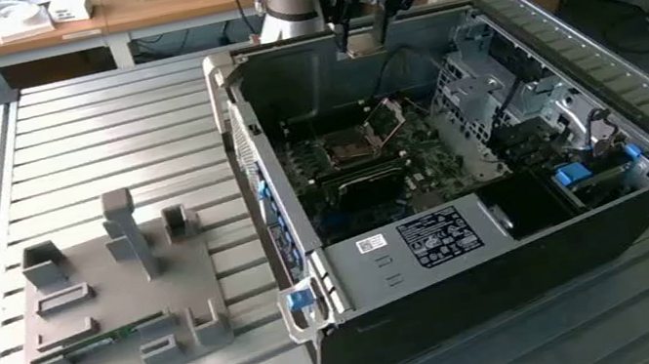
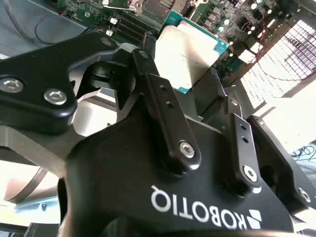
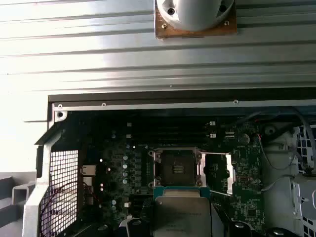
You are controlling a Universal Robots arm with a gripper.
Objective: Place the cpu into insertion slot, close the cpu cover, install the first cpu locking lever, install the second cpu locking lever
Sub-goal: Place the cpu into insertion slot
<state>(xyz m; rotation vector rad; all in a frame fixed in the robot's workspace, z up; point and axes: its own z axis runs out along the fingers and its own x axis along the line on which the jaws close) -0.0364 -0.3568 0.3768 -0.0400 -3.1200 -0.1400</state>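
Observation:
My gripper (image 1: pixel 362 25) hangs above the back wall of the open computer case (image 1: pixel 476 295), shut on the cpu (image 1: pixel 360 41). In the second wrist view the cpu (image 2: pixel 190 54), a flat square chip with a pale metal top and teal edge, sits clamped between my black fingers (image 2: pixel 163 108). In the first wrist view the cpu (image 3: pixel 180 215) hovers just short of the insertion slot (image 3: pixel 177 168), whose dark centre lies bare. The cpu cover (image 3: pixel 228 173) is swung open beside the slot. In the exterior view the insertion slot (image 1: pixel 350 150) lies on the green motherboard, with the cpu cover (image 1: pixel 387 120) standing up next to it.
The case lies on its side on a ribbed metal table (image 1: pixel 121 147). A metal drive cage (image 1: pixel 501 88) and cables fill the case at the exterior view's right. Black memory slots (image 3: pixel 168 132) run beside the socket. A grey fixture plate (image 1: pixel 121 305) lies at the exterior view's left.

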